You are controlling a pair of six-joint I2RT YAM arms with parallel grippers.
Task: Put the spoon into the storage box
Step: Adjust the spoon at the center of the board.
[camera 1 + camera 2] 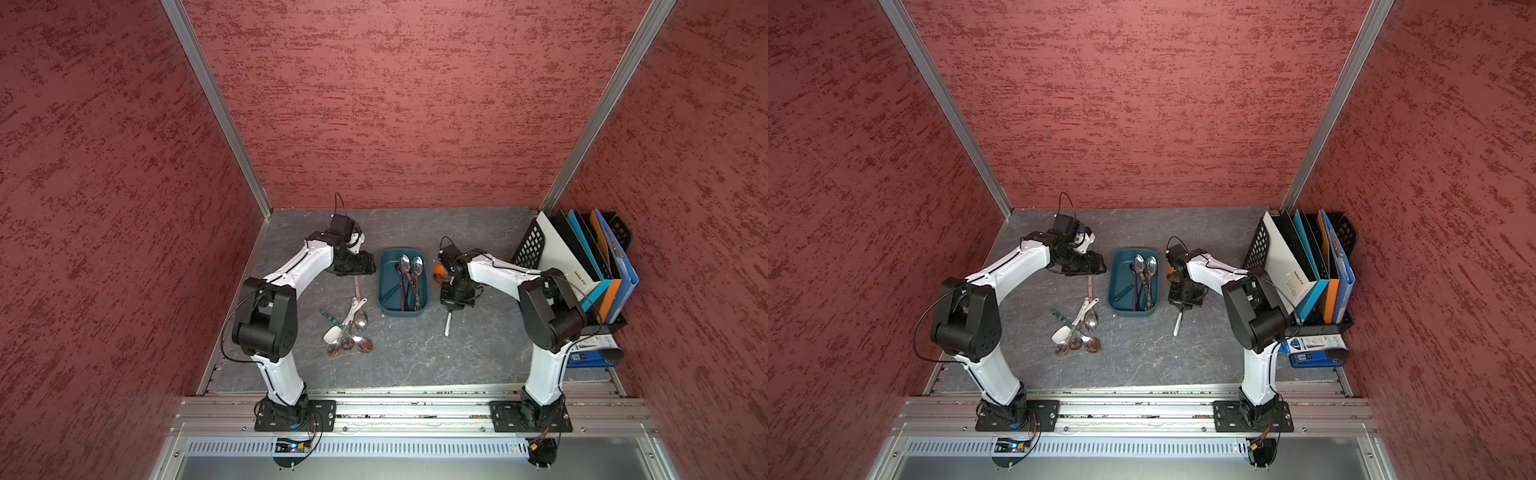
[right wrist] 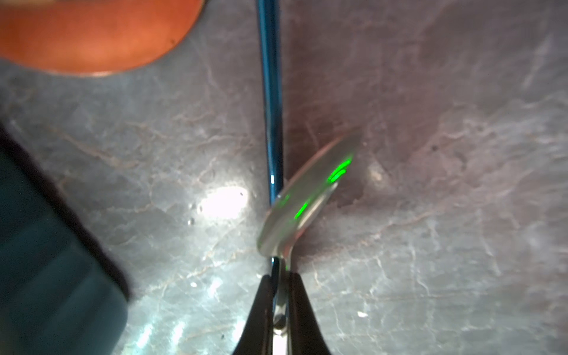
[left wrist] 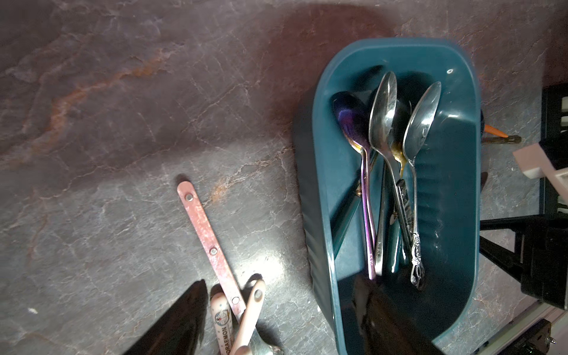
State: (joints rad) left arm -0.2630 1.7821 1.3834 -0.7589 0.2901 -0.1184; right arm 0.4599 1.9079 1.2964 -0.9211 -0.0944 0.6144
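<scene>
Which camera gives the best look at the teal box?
The left wrist view: the teal box is close, its spoons plainly seen. Both top views show it whole but small; the right wrist view catches only a blurred corner.

Grey marbled tabletop [image 1: 415, 357] carries storage box [image 1: 388, 277], loose spoons [image 1: 349, 330].

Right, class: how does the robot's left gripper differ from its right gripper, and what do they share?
The left gripper stands open; the right gripper is shut. The left gripper holds nothing; the right gripper clamps a silver spoon by its neck. The left gripper is on the robot's left of the storage box; the right gripper is on its right. Both sit close beside the box.
</scene>
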